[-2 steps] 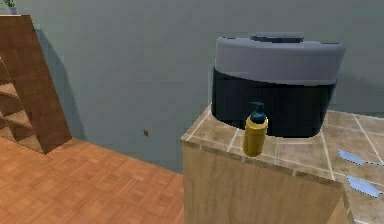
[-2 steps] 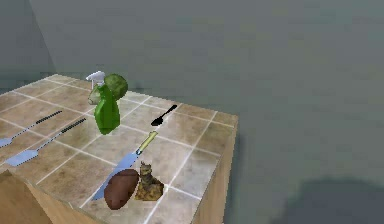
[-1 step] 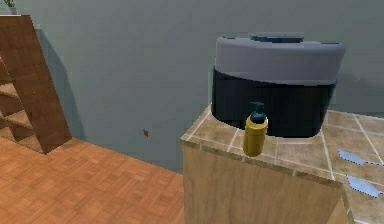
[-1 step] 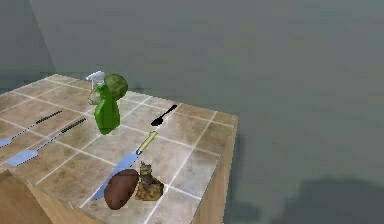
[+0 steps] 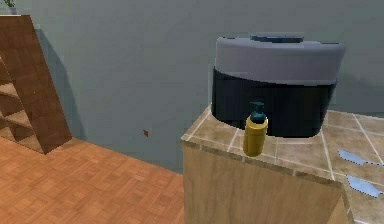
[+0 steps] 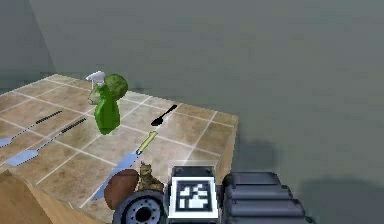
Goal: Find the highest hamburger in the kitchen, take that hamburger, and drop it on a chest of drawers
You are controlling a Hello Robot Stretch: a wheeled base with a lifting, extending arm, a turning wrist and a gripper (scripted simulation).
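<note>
A brown rounded lump (image 6: pixel 122 186), perhaps the hamburger, is seen at the bench's (image 6: pixel 190 135) near edge by the fingers (image 6: pixel 148 180), whose spread and load cannot be told, with a green spray bottle (image 6: pixel 108 103) farther in.

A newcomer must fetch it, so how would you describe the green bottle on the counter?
Look to the tan tiled countertop against the grey wall. On it stands a green spray bottle with a white trigger top. Unlike the thin utensils lying flat around it, it stands upright and is green.
</note>
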